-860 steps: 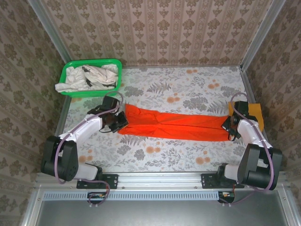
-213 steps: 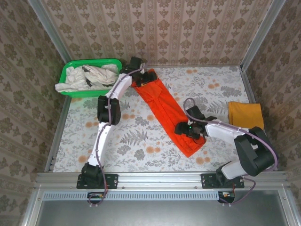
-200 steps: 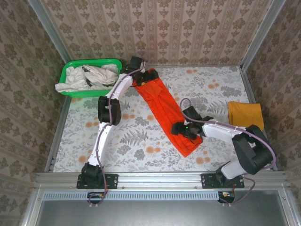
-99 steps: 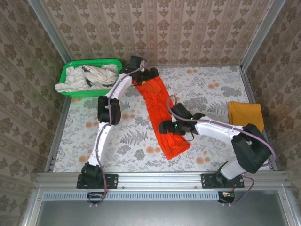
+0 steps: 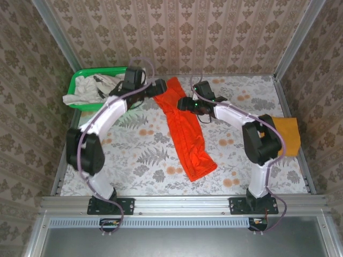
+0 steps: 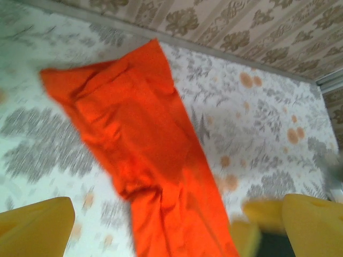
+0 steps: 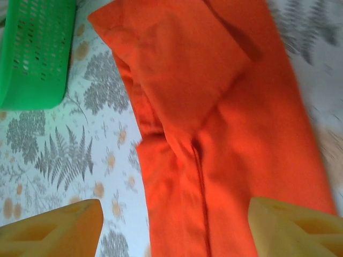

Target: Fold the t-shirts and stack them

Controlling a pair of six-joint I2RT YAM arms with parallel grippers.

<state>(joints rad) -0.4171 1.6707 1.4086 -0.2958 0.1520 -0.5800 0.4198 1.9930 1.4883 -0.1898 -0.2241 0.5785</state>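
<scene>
A green basket point(image 5: 76, 84) sits at the far left corner of the table point(image 5: 142, 160). Its sides are full of small holes. The table has a pale cover with grey leaves, ferns and little orange flowers printed all over it. Walls point(image 5: 214, 37) stand round the table on three sides, with brown wallpaper in rows of curly flowers. A grey metal rail point(image 5: 177, 205) runs along the near edge. A grey metal post point(image 5: 52, 27) stands in each far corner.

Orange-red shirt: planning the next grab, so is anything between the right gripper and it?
Nothing visible. The right gripper hangs open above the far end of the orange-red shirt; the green basket sits off to the side.
</scene>
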